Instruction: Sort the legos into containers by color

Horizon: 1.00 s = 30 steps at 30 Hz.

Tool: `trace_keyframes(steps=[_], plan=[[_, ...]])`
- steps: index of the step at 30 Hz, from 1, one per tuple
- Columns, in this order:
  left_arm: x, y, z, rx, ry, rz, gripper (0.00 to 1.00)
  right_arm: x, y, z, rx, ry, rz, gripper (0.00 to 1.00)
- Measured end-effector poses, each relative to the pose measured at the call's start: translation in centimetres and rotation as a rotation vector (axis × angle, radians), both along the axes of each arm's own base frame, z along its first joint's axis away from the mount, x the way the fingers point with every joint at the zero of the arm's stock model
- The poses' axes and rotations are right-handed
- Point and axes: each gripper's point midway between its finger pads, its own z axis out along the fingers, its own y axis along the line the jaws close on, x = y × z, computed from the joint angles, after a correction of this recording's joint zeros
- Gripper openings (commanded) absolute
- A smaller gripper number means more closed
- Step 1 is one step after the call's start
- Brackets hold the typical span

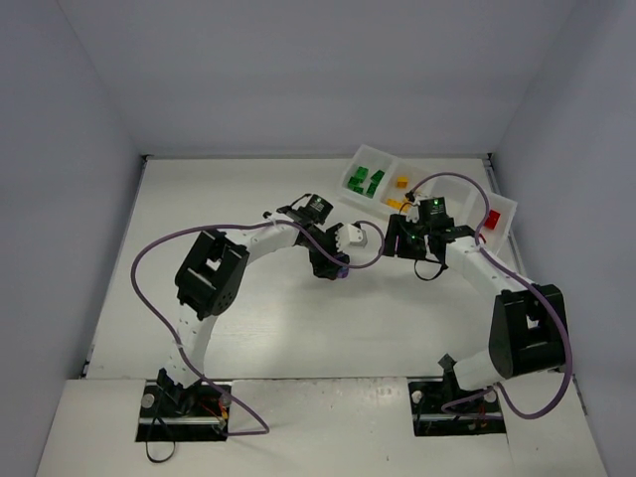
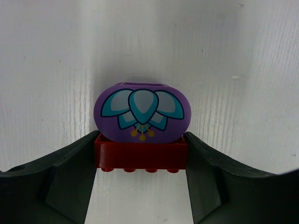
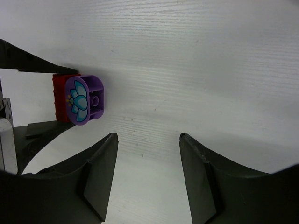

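While our left gripper (image 2: pixel 141 148) is clamped on a red brick (image 2: pixel 140 157) with the rounded purple piece (image 2: pixel 142 112) seated on it, we see the right gripper (image 3: pixel 148 151) facing them, jaws apart and empty; green legos (image 1: pixel 364 180), yellow legos (image 1: pixel 399 185) and a red lego (image 1: pixel 492 218) lie in separate compartments of the tray (image 1: pixel 378 156)

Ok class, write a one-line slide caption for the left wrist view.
Left gripper clamps a red brick with a rounded purple flower-printed piece attached to it, white table behind.
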Motion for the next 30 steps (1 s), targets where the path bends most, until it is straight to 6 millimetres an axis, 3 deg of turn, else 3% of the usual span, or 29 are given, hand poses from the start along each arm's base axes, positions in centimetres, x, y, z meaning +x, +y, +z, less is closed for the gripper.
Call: trace_keyframes(steps=[1, 2, 5, 6, 9, 13, 14, 18, 22, 24, 27, 30], plan=[[0.0, 0.0, 0.0, 0.0, -0.002, 0.0, 0.58, -0.1, 0.0, -0.1, 0.002, 0.002, 0.002, 0.52], [0.0, 0.0, 0.0, 0.0, -0.001, 0.001, 0.47, -0.1, 0.1, -0.1, 0.003, 0.003, 0.003, 0.52], [0.1, -0.1, 0.0, -0.004, -0.003, 0.002, 0.28, -0.3, 0.2, -0.2, 0.012, 0.008, 0.01, 0.52], [0.1, -0.1, 0.0, -0.007, -0.006, 0.003, 0.16, -0.3, 0.3, -0.2, 0.015, 0.01, 0.012, 0.52], [-0.1, 0.1, -0.1, -0.014, -0.016, 0.011, 0.09, -0.4, 0.6, -0.3, 0.029, 0.017, 0.019, 0.52], [-0.9, 1.1, 0.4, -0.015, -0.024, 0.053, 0.08, -0.6, 1.2, -0.2, 0.072, 0.037, 0.02, 0.53], [-1.0, 1.3, 0.8, -0.023, -0.04, 0.068, 0.08, -0.6, 1.5, -0.1, 0.09, 0.047, 0.017, 0.58], [-0.6, 1.5, 4.6, -0.101, -0.129, 0.126, 0.08, 0.3, 3.4, 1.5, 0.189, 0.063, 0.041, 0.67], [0.5, 0.7, 10.0, -0.223, -0.245, 0.167, 0.08, 1.5, 5.6, 4.8, 0.279, 0.023, 0.107, 0.78], [0.8, 0.5, 12.1, -0.272, -0.285, 0.181, 0.08, 2.0, 6.7, 6.9, 0.318, -0.015, 0.154, 0.79], [0.8, 0.5, 14.3, -0.331, -0.33, 0.2, 0.08, 2.4, 8.1, 10.1, 0.379, -0.073, 0.233, 0.79], [0.6, 0.7, 15.3, -0.361, -0.345, 0.216, 0.08, 2.1, 9.4, 12.0, 0.419, -0.104, 0.305, 0.79]])
